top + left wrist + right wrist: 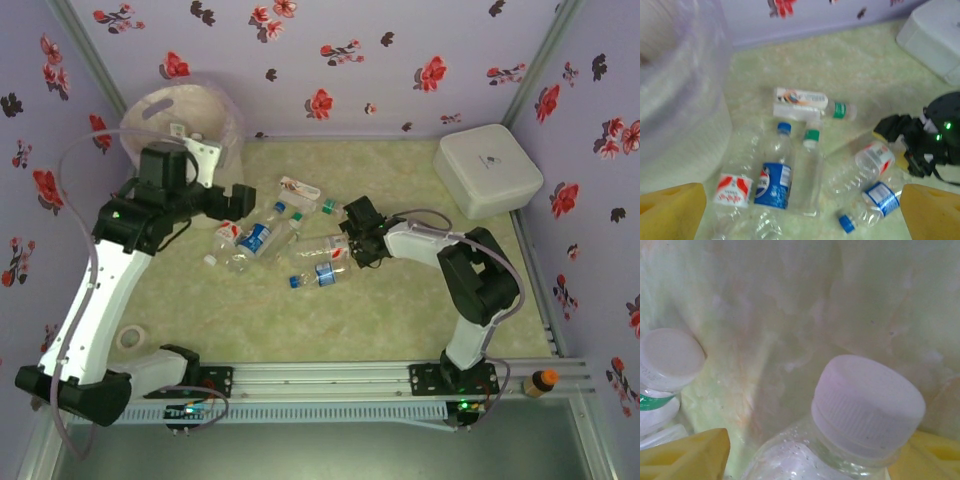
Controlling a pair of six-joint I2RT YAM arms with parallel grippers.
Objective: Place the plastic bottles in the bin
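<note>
From the top camera, the bottles [262, 238] lie on their sides in a loose heap at the middle of the tabletop [400, 320]; they are small and clear, with blue, red or green labels and coloured caps. The bin [180, 125], a round white bucket lined with a thin pinkish bag, stands in the far left corner, near the heap but apart from it. The left gripper [236, 200] hangs between bin and heap; the right gripper [354, 240] sits at one end of a red-labelled bottle [333, 245] on the heap's right edge. A white box [487, 170] lies at the far right; an orange-capped bottle [543, 382] rests by the near rail.

From the left wrist, the left gripper [800, 220] is spread wide, with nothing between its yellow fingers [672, 210]. Beyond it a blue-labelled bottle [772, 182] with a blue cap lies against a green-capped bottle [810, 170]; the bin [680, 100] rises at the left.

From the right wrist, the right gripper [807, 460] has a finger on either side of a pale-capped bottle [867, 407]; whether they press on it I cannot tell.
</note>
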